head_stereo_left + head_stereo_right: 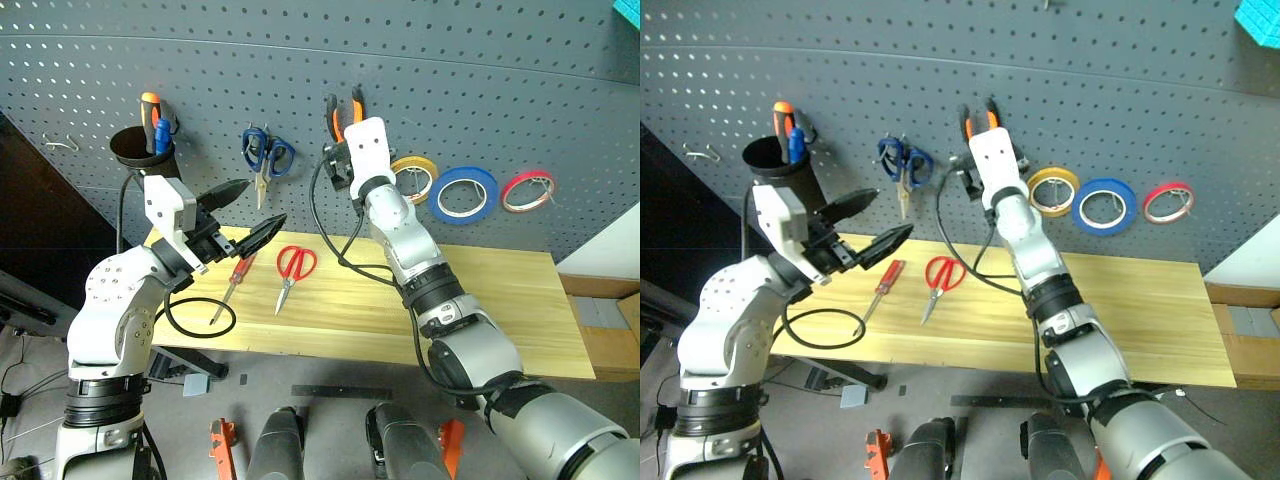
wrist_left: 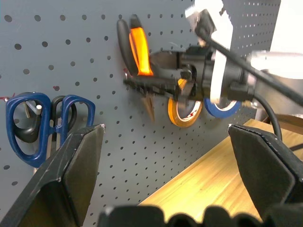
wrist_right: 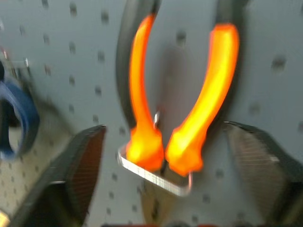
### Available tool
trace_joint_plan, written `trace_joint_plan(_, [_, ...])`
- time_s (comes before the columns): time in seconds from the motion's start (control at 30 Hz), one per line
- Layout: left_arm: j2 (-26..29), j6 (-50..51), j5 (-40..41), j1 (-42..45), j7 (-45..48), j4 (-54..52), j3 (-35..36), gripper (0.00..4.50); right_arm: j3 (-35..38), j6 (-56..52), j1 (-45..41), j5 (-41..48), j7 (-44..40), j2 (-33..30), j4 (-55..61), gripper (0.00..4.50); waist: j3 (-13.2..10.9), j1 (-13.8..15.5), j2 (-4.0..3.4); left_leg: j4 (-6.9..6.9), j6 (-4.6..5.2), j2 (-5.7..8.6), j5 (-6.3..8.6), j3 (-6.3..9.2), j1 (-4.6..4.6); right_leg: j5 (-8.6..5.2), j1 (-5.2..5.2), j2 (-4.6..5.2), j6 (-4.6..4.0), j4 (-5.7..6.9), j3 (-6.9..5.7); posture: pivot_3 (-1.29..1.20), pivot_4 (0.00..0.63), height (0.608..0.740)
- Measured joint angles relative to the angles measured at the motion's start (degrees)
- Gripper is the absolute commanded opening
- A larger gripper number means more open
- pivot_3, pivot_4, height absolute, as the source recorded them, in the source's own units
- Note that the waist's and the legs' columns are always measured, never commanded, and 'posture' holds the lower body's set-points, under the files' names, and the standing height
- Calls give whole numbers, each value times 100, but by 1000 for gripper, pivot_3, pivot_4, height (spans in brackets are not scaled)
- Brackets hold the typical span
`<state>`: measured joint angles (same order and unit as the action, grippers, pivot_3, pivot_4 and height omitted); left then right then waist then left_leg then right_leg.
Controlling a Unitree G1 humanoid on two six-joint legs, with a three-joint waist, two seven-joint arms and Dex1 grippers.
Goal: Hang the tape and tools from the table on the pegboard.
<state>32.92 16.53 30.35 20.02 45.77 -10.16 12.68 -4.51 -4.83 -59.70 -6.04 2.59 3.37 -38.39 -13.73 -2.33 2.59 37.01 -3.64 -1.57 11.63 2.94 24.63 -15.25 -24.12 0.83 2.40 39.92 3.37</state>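
while spread wide at the pliers (image 3: 177, 109) on the pegboard (image 1: 480, 90), right hand (image 3: 163, 156) not pinching; left hand (image 1: 245, 210) spread over bench (image 1: 500, 300).

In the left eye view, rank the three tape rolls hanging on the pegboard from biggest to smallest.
1. Blue ring of tape, clearly largest.
2. Red-pink roll and yellow roll: these look alike, and the right arm partly hides the yellow one, so no ranking between them.

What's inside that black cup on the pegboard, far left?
An orange-and-black handle and a blue one stick out of the black cup on the pegboard. Their lower ends are hidden by the cup wall.
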Motion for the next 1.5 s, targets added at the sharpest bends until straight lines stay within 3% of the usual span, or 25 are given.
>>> trace_joint_plan(0.27, [-64,-28,-20,0,-3,24,-37,4500,25,-621,86,108,-78,15,572,4484,0,0,-1,-7,0,-5,-2,0,1,3,-5,-6,-5,-2,0,0,161,740])
trace_joint_plan(0.57, [-145,-46,-23,-42,-22,40,-111,4500,274,-2380,150,1262,-982,-16,3206,4484,0,0,-2,-10,1,-8,-1,6,4,1,-3,-6,-6,-7,-9,-2,170,740])
trace_joint_plan(0.77, [-171,-6,-110,-226,-186,21,-140,4500,126,-3916,844,1794,-1885,-1015,4524,4484,1,48,-2,-10,2,-6,-1,8,4,0,0,-5,-7,-16,-11,-11,180,740])
trace_joint_plan(0.97, [-201,751,-1047,-491,-1111,179,-814,4500,-339,-5400,2216,2792,-2941,-1990,6031,4484,1,29,-4,-15,5,-9,1,13,4,-1,3,-10,-6,-26,-12,-27,192,740])
trace_joint_plan(1.13, [-484,1605,-1735,-482,-2138,700,-1093,4500,-946,-5861,3113,2870,-2868,-2124,6525,4484,1,-63,-4,-7,5,-9,0,11,3,-2,3,-13,-5,-20,-8,-38,202,740])
trace_joint_plan(1.5, [-1377,2299,-2291,543,-2909,2735,-1455,4500,-1297,-5948,3175,2757,-2497,-1856,6739,4484,1,-88,-3,-6,4,-9,0,15,4,-2,6,-17,-4,-28,-10,-57,210,740])
